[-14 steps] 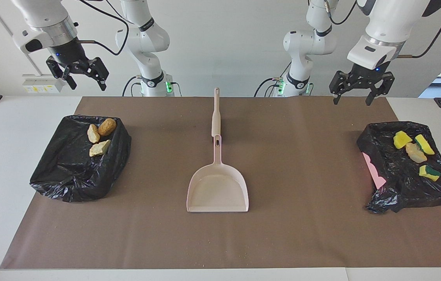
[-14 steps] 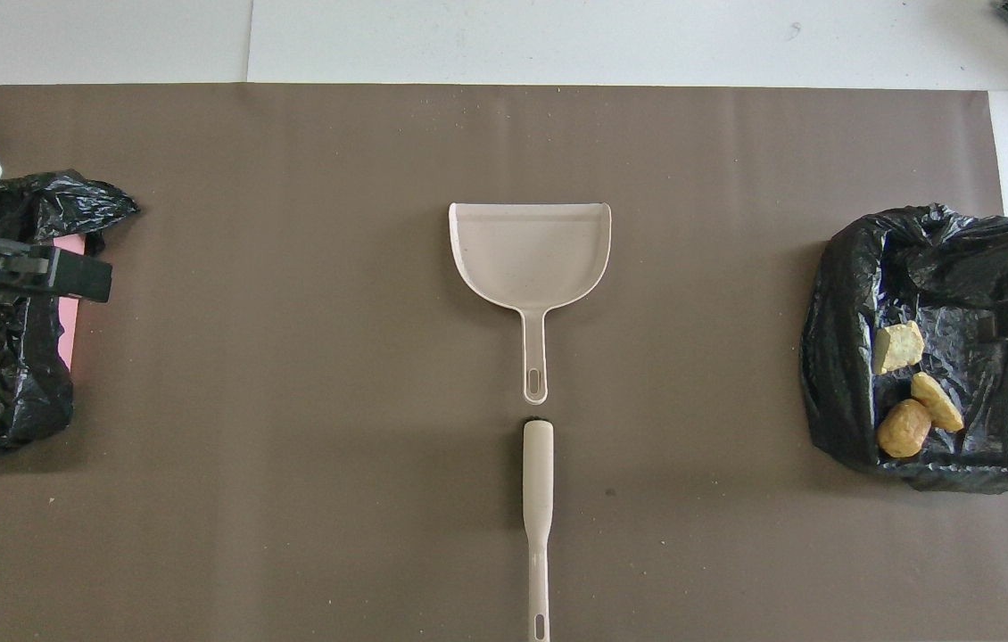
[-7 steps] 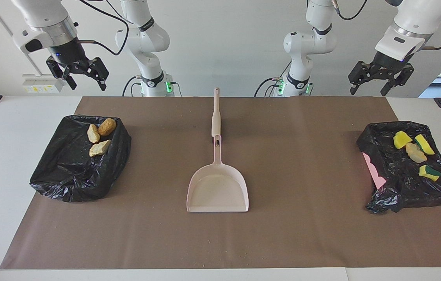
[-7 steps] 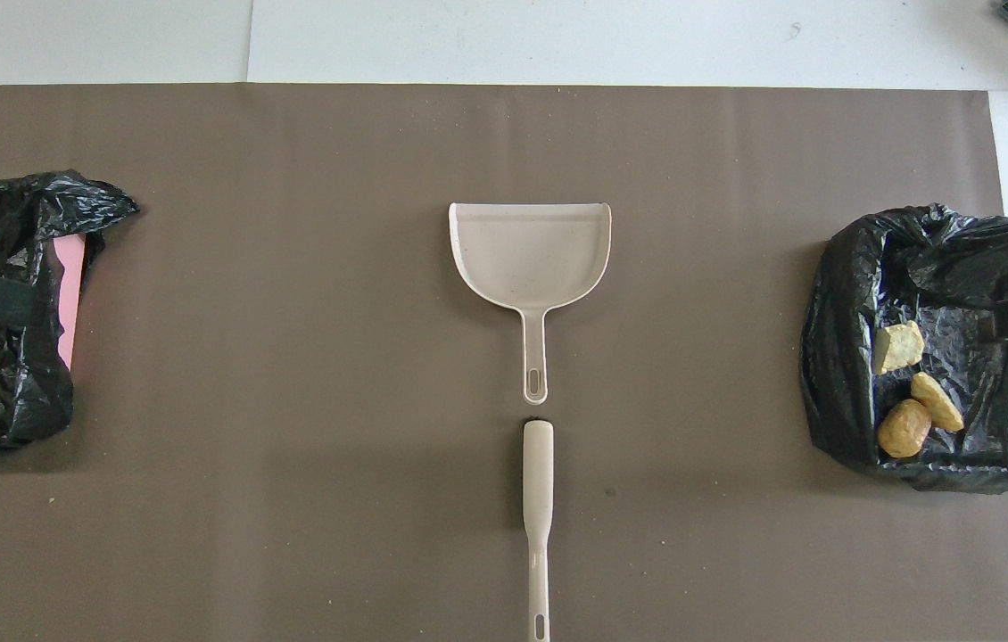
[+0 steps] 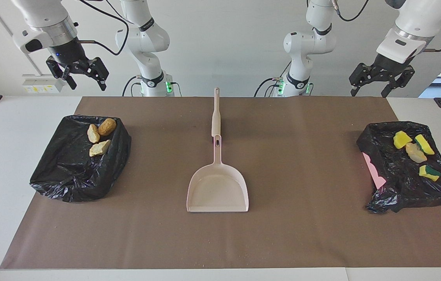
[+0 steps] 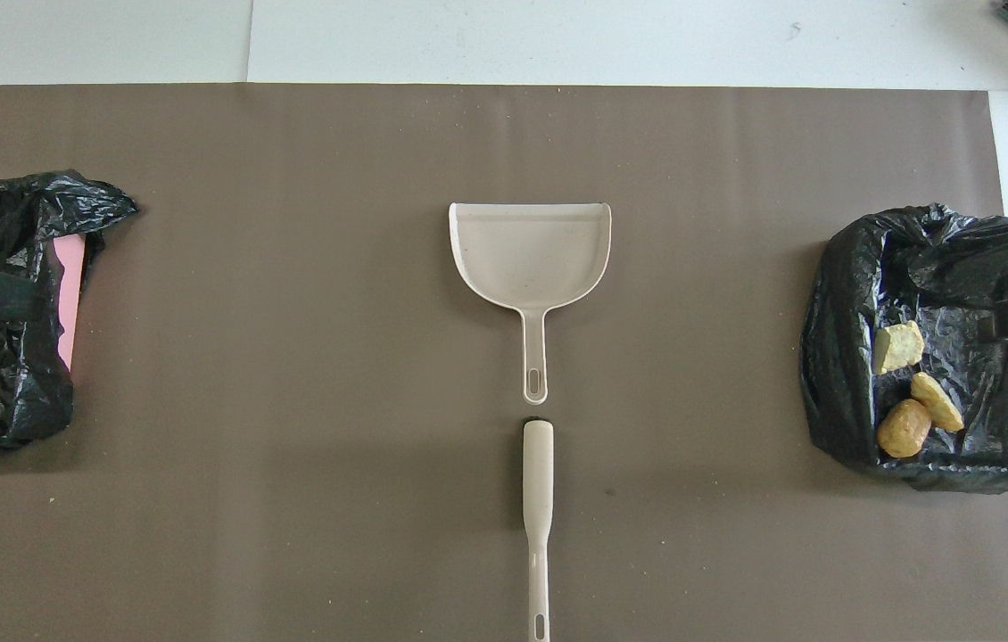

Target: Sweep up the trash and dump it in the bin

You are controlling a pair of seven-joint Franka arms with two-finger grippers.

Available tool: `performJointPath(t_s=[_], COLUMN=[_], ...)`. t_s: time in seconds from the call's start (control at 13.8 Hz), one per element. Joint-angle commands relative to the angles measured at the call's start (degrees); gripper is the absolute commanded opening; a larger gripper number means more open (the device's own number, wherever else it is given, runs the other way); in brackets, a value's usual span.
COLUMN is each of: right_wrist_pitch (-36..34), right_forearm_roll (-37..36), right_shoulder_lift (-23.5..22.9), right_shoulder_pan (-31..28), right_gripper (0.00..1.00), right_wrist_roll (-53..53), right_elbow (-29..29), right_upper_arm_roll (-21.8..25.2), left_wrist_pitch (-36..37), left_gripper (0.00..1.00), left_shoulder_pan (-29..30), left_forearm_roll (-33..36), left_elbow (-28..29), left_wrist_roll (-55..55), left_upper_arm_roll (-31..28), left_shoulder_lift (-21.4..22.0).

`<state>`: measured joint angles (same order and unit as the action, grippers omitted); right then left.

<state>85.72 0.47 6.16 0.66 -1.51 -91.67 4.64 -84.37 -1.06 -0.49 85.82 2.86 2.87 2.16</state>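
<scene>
Two bins hold the trash, both arms raised with fingers apart.
Facing view: left gripper (image 5: 380,82) and right gripper (image 5: 77,75) hang over the table's robot end; bread pieces (image 5: 99,136) and sponge chunks (image 5: 415,150) sit in black-bagged bins. Overhead view: brown mat (image 6: 290,357), dustpan (image 6: 529,259), brush (image 6: 538,499), grippers barely show.

So the dustpan (image 5: 217,189) sits mid-table, brush (image 5: 216,113) just beside its handle, nearer the robots. One bin (image 5: 78,164) of scraps (image 5: 100,136) sits toward each arm's end.

Golden-brown bread pieces (image 5: 100,136) lie in one black-lined bin (image 5: 68,171); yellow sponge chunks (image 5: 415,150) (some green-backed) in the other bin (image 5: 404,187).
</scene>
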Motion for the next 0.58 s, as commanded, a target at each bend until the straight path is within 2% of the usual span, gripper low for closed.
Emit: performJointPath(t_s=[0.0, 0.51], right_wrist_pitch=[0.4, 0.4], right_forearm_roll=[-0.4, -0.4], right_shoulder_lift=[0.6, 0.6], right_shoulder_pan=[0.0, 0.0], right_gripper=[1.0, 1.0], right_wrist_roll=[0.9, 0.9], right_elbow=[-1.0, -1.0], right_upper_arm_roll=[-0.2, -0.2], left_wrist_pitch=[1.5, 1.8], left_gripper=[1.0, 1.0], left_shoulder_pan=[0.4, 0.4], left_forearm_roll=[-0.2, -0.3], left_elbow=[-1.4, -1.2], left_wrist_roll=[0.6, 1.7], left_upper_arm_roll=[0.0, 0.3], left_shoulder_lift=[-0.4, -0.1])
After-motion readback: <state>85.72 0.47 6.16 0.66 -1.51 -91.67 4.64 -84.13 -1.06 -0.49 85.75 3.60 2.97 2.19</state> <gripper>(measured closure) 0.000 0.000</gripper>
